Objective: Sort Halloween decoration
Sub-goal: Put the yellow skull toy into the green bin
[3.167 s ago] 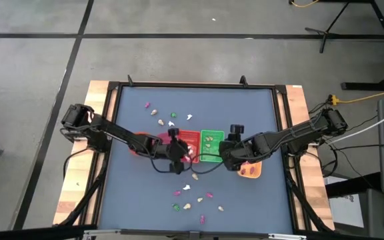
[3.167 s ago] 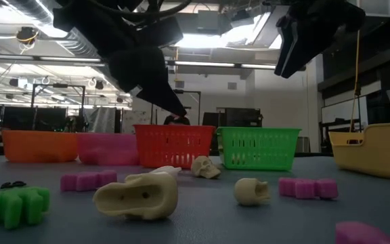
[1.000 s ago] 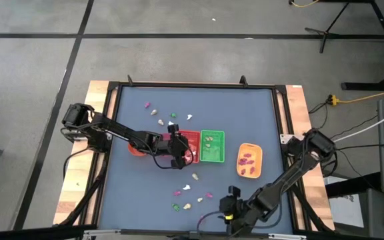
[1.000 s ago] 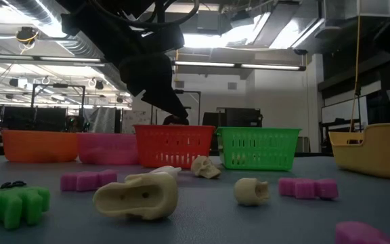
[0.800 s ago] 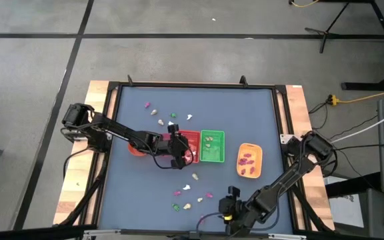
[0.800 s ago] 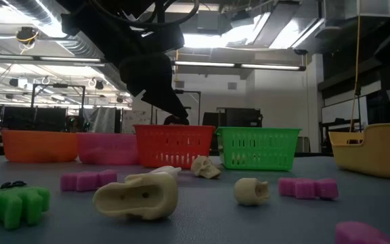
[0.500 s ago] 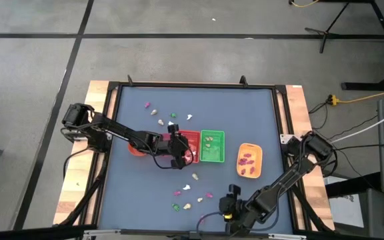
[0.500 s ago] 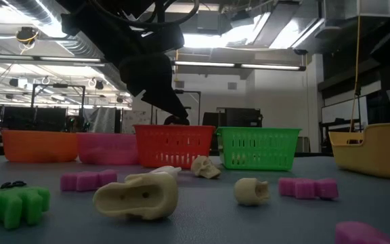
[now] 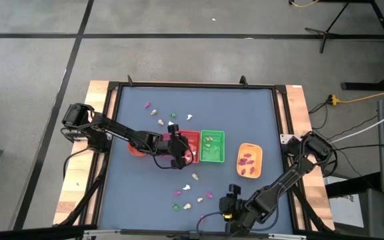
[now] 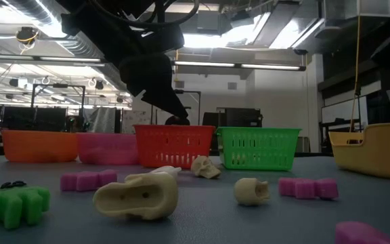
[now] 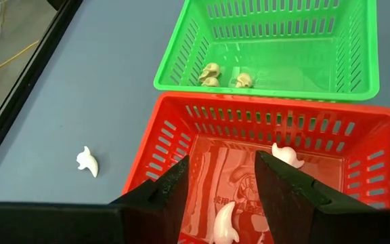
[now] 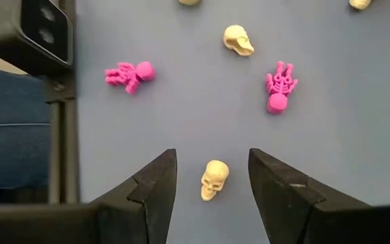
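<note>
Blue-grey tabletop (image 9: 259, 120) framed in black carries a row of small trays at its centre. Left pincer (image 11: 221, 186) hangs released over the red slotted plastic basket (image 11: 364, 146), which holds white ghost trinkets (image 11: 286, 154). Right pincer (image 12: 212, 177), fingers apart and empty, hovers over a cream plastic skull (image 12: 213, 179) near the tabletop's front edge, magenta skeleton trinkets (image 12: 278, 87) scattered nearby.

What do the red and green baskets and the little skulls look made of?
Red basket and green basket: likely thin moulded plastic, slightly glossy, judging by the uniform slotted walls. Skull between the right gripper's open fingers: probably hard plastic, matte cream, one solid colour.
</note>
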You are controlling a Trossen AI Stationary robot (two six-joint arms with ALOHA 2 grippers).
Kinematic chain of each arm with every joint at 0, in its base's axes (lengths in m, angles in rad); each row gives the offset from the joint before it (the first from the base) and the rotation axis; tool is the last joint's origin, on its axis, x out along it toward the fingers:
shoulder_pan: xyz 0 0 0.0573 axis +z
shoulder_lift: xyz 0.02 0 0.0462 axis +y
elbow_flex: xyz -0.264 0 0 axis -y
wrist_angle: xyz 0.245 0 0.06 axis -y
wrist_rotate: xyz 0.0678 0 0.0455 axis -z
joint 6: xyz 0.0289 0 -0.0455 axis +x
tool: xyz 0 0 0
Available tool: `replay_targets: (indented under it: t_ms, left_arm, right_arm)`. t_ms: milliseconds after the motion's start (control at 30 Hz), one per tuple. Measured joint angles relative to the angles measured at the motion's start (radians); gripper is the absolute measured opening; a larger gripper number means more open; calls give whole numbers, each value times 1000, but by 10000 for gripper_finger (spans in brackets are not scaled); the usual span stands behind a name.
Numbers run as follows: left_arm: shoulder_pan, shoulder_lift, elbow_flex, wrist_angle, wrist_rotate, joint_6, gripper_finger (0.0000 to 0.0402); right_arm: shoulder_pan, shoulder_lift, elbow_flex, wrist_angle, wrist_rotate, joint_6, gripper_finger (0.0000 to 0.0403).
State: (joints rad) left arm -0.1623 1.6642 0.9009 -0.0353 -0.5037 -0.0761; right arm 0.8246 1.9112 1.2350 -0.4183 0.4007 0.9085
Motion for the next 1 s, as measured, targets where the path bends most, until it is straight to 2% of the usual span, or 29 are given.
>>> replay_targets:
  t_ms: [333,1000]
  left_arm:
    - [0,0,0,0,0,0,152]
    - [0,0,0,1,0,0,152]
  right_arm:
    - [0,70,0,-2,-18,0,182]
    - [0,99,2,10,-16,-2,182]
